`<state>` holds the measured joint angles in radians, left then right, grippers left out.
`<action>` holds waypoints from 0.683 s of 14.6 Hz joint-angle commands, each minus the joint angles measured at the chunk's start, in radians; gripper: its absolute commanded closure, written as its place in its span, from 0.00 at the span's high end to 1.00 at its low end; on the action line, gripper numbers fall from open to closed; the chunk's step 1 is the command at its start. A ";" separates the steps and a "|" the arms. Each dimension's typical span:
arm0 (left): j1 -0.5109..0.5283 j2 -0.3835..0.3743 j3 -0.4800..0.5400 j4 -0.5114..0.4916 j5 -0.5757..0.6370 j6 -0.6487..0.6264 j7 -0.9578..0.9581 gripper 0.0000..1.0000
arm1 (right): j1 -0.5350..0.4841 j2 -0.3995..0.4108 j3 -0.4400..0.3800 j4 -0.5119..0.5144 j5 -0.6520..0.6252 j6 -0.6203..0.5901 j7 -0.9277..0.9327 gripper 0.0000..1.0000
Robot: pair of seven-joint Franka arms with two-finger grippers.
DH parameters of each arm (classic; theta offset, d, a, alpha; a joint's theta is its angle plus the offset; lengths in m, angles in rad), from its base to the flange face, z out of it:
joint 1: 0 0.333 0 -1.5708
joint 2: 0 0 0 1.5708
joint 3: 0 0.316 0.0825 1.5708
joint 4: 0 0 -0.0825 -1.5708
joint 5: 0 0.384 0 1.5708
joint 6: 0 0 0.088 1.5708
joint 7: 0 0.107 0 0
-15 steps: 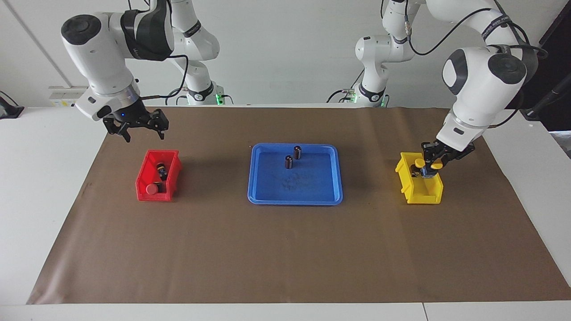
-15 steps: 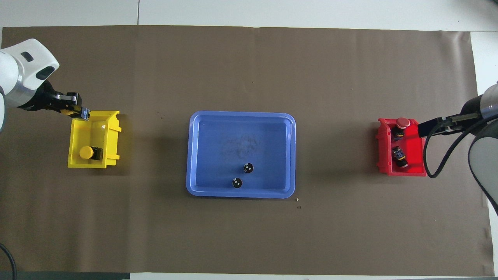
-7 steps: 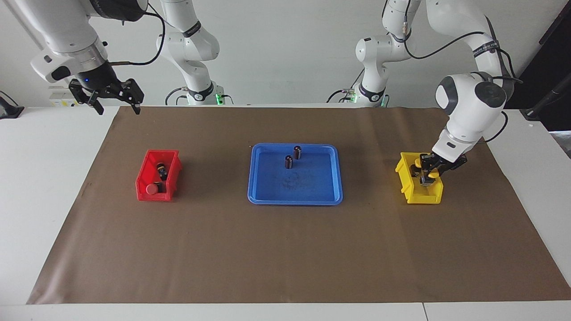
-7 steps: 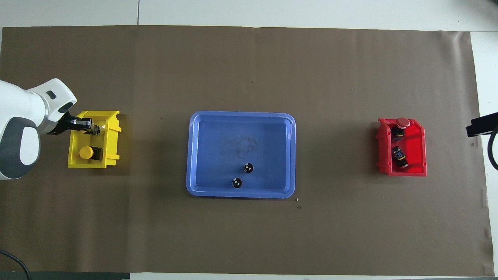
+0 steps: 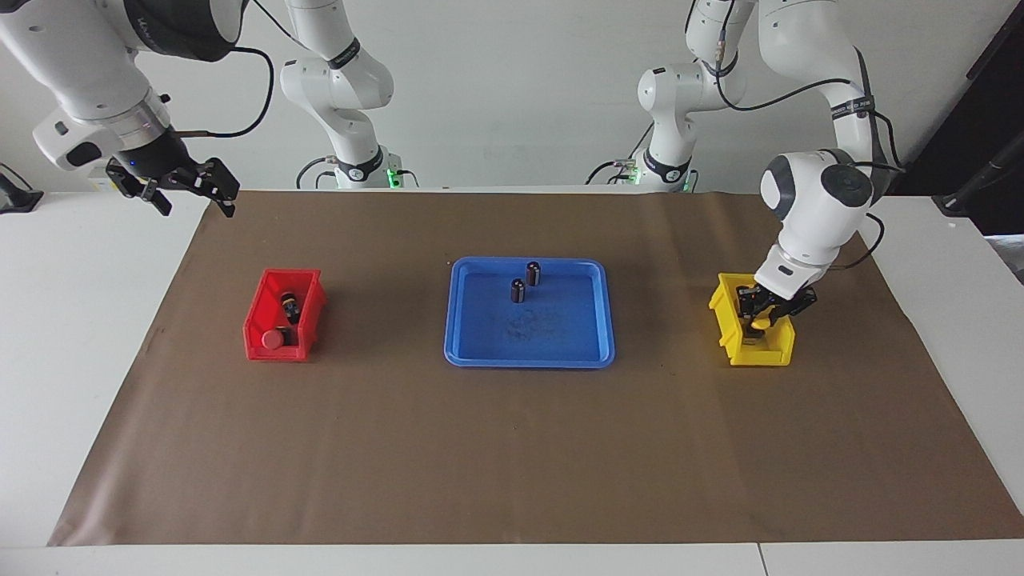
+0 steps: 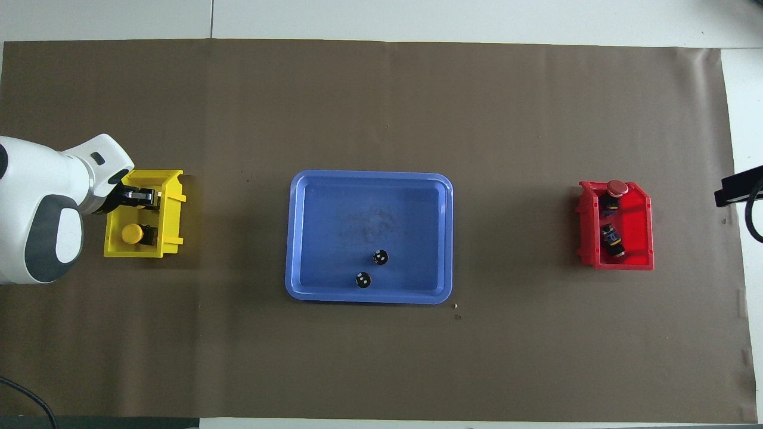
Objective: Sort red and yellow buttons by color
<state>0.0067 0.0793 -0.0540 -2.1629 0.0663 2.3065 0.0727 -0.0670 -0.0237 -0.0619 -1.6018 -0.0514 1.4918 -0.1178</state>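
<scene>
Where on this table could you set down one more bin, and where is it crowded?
Bare brown mat lies between the blue tray and the red bin, and between tray and yellow bin. The yellow bin is crowded: the left end effector is in it.

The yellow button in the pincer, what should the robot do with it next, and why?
Probably open up and let it drop. The left pincer is down inside the yellow bin, shut on a yellow button, beside the other yellow button already lying there. Both red buttons are in the red bin, and the right pincer waits high up.
</scene>
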 commanded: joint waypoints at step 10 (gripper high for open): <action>-0.014 -0.021 -0.012 0.432 -0.011 -0.485 -0.001 1.00 | -0.065 -0.027 0.093 0.000 0.013 -0.018 0.007 1.00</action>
<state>0.0041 0.0624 -0.0661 -1.8348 0.0658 1.9375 0.0730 -0.1215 -0.0378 0.0200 -1.5935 -0.0514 1.4873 -0.1175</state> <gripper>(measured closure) 0.229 0.000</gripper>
